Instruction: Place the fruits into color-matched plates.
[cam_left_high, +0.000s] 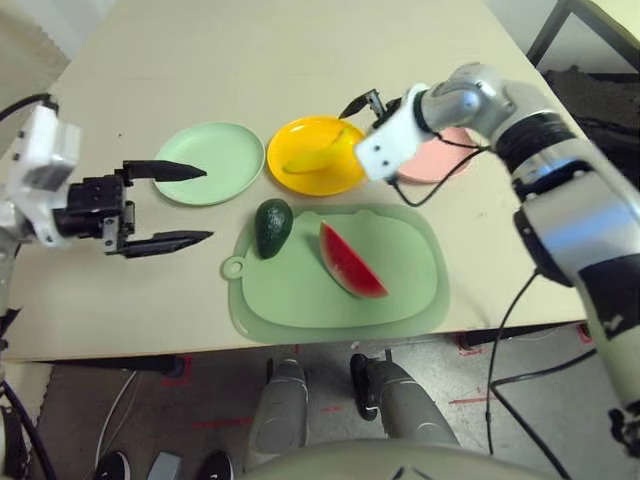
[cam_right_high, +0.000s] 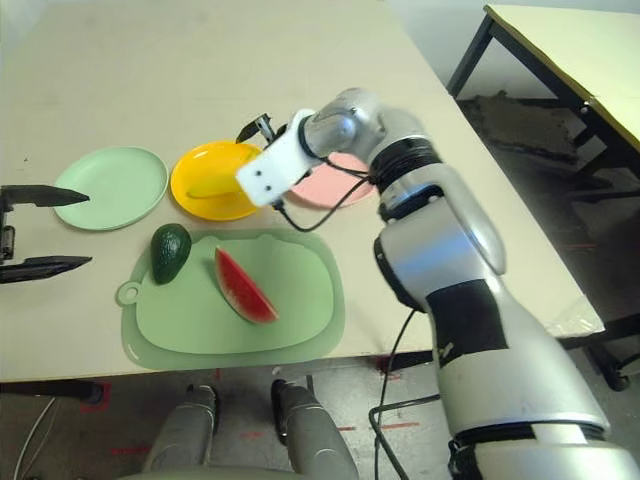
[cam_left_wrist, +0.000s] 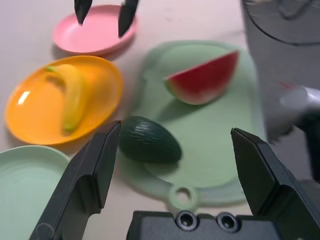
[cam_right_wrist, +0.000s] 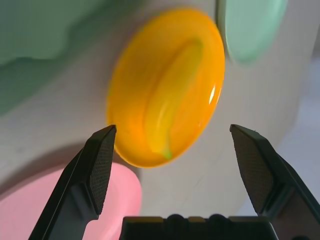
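Banana is lying in the yellow plate, nothing touching it. Right gripper hangs above the gap between the yellow plate and the pink plate, fingers spread wide, nothing between them (in the left wrist view its two black fingertips sit over the pink plate's edge).

Avocado sits on the far-left part of the green cutting mat, close to the mat's hanging hole, not on any plate. Watermelon wedge lies on the mat too, just beside the avocado toward the robot's right, red face up, the two apart.

Green plate sits at the left of the row, beside the yellow plate. Plates run green, yellow, pink from the robot's left to right, behind the mat.

Left gripper hovers off the mat's left side, near the green plate's near edge, fingers wide apart and holding nothing. One finger overlaps the green plate's rim in the head view; it doesn't touch.
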